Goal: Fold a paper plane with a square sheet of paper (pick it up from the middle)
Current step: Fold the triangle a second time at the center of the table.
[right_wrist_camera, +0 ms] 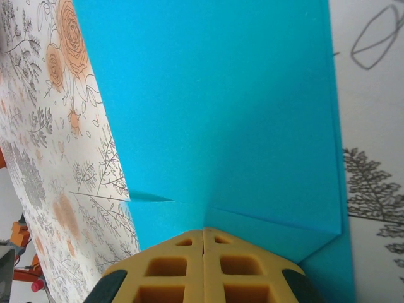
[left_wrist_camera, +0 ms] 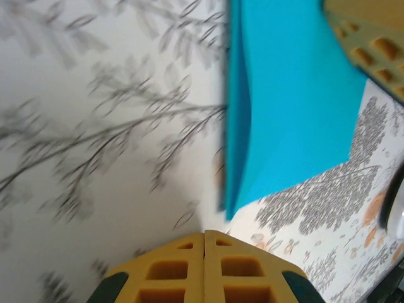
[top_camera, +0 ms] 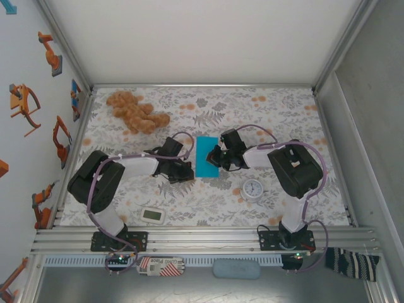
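The square sheet of paper (top_camera: 206, 156) lies mid-table, turquoise and doubled over into a narrow upright rectangle. My right gripper (top_camera: 218, 158) is shut, its yellow tips (right_wrist_camera: 202, 231) resting on the paper (right_wrist_camera: 214, 95) where a crease and an upper layer's edge run beside them; nothing shows between the jaws. My left gripper (top_camera: 188, 170) is shut too, low over the floral cloth just left of the sheet. In the left wrist view its tips (left_wrist_camera: 204, 235) stop short of the paper's (left_wrist_camera: 290, 95) near corner, whose left edge stands slightly lifted. The right gripper's finger (left_wrist_camera: 372, 44) shows beyond.
A brown teddy bear (top_camera: 136, 112) lies at the back left. The small round white clock (top_camera: 253, 189) sits in front of the right gripper. A white rectangular gadget (top_camera: 153, 216) is near the front rail (top_camera: 202, 238). Walls close in both sides.
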Tool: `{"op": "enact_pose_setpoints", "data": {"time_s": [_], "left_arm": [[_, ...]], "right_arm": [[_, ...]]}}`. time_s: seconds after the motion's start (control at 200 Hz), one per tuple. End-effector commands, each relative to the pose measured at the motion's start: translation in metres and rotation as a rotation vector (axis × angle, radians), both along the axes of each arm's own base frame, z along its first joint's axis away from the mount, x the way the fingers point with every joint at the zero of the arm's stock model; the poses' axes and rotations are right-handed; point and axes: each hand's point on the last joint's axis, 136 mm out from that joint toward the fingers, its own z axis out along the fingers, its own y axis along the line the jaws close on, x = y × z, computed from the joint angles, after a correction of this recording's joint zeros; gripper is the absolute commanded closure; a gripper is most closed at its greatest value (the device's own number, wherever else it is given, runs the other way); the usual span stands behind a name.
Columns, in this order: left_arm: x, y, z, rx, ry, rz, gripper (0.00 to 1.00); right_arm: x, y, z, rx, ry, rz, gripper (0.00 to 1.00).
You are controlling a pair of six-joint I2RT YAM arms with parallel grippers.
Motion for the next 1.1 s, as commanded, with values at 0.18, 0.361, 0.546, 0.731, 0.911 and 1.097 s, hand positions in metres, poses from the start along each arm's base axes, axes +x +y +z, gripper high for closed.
{"op": "enact_pose_setpoints", "data": {"time_s": [0.18, 0.361, 0.546, 0.731, 0.911, 1.097], "left_arm": [[0.026, -0.024, 0.043, -0.140, -0.090, 0.019, 0.95], [0.044, -0.043, 0.036, -0.143, -0.070, 0.022, 0.96], [0.040, -0.046, 0.017, -0.101, -0.030, 0.013, 0.98], [0.030, -0.031, -0.004, -0.017, 0.005, 0.020, 1.00], [0.023, -0.018, -0.018, 0.040, 0.023, 0.032, 1.00], [0.019, -0.012, -0.025, 0.063, 0.030, 0.038, 1.00]], "right_arm": [[-0.033, -0.039, -0.052, -0.213, 0.158, -0.011, 1.00], [-0.032, -0.038, -0.054, -0.204, 0.162, -0.020, 1.00], [-0.028, -0.034, -0.048, -0.188, 0.148, -0.023, 1.00], [-0.022, -0.029, -0.040, -0.172, 0.125, -0.015, 1.00], [-0.002, -0.016, -0.010, -0.138, 0.021, 0.023, 1.00], [0.011, 0.000, 0.033, -0.059, -0.119, 0.092, 1.00]]}}
